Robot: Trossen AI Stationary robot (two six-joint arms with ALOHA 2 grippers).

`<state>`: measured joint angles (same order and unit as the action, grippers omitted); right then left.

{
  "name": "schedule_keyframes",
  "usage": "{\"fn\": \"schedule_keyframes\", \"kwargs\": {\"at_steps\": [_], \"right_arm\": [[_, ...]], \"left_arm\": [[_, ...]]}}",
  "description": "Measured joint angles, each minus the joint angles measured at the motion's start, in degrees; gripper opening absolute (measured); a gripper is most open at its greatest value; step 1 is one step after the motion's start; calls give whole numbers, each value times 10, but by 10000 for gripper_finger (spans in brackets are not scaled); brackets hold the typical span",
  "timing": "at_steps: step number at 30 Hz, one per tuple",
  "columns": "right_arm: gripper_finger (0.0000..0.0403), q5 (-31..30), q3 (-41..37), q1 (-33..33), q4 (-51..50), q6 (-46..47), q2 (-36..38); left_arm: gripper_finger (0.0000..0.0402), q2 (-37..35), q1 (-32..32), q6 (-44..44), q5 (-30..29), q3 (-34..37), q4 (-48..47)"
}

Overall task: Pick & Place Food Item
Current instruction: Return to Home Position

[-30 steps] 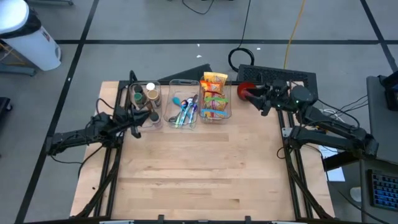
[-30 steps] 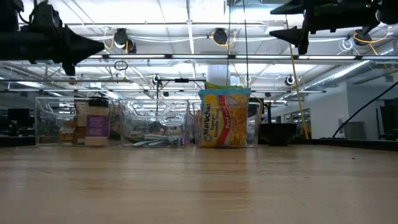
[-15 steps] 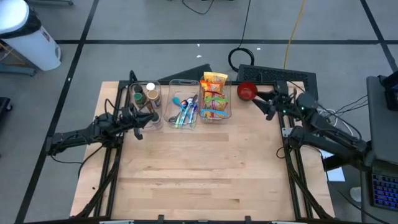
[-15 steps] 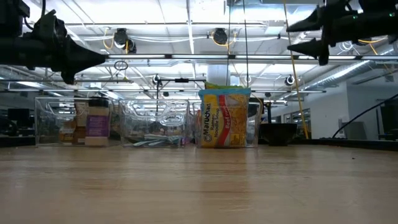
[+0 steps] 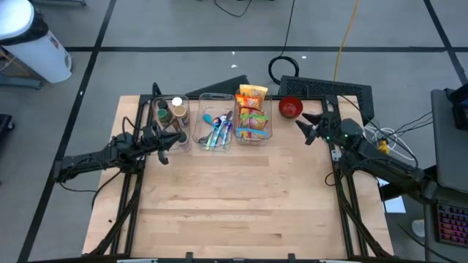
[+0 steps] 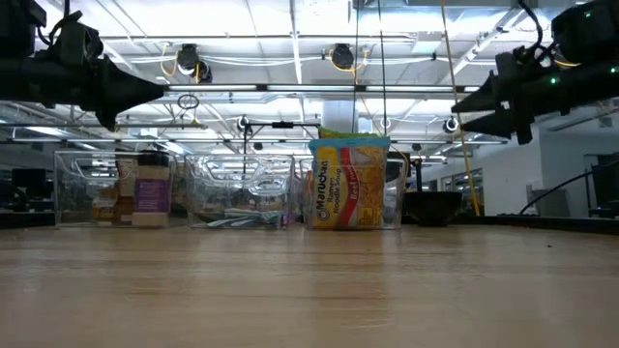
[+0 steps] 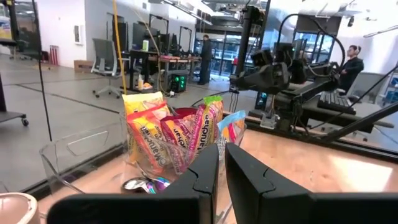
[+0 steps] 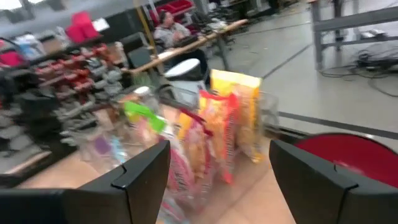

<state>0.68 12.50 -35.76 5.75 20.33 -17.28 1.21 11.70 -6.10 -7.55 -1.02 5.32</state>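
- Wooden table: its near part and middle are bare; nothing loose is seen lying on it.
- Three transparent bins are ranged in a row along the far edge: left bin, middle bin, right bin.
- A red bowl is noted just beyond the right bin, apart from it.
- Contents: noodle packs are stood upright in the right bin, blue spoons are laid in the middle bin, and the purple spice bottle is stood in the left bin among other jars.
- Left gripper: raised above the near side of the left bin. Its fingers are drawn almost together and nothing is held between them.
- Right gripper: held high near the table's right edge, close to the bowl. It is spread wide and empty.
- Progress: sorting cannot be judged complete, though every item seen but the bowl is binned. The bins' far corners are partly hidden, so a stray item there cannot be fully ruled out.
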Motion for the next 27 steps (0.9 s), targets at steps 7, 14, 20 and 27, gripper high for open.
{"fn": "schedule_keyframes", "kwargs": {"at_steps": [7, 14, 20, 27], "right_arm": [[265, -69, -33, 0, 5, -23, 0], [265, -67, -83, 0, 63, -29, -1], [265, -69, -101, 0, 92, -31, 0], [265, -66, -102, 0, 73, -29, -1]], "left_arm": [[30, 0, 0, -2, 0, 0, 1], [31, 0, 0, -2, 0, 0, 1], [31, 0, 0, -2, 0, 0, 3], [31, 0, 0, -1, 0, 0, 4]]}}
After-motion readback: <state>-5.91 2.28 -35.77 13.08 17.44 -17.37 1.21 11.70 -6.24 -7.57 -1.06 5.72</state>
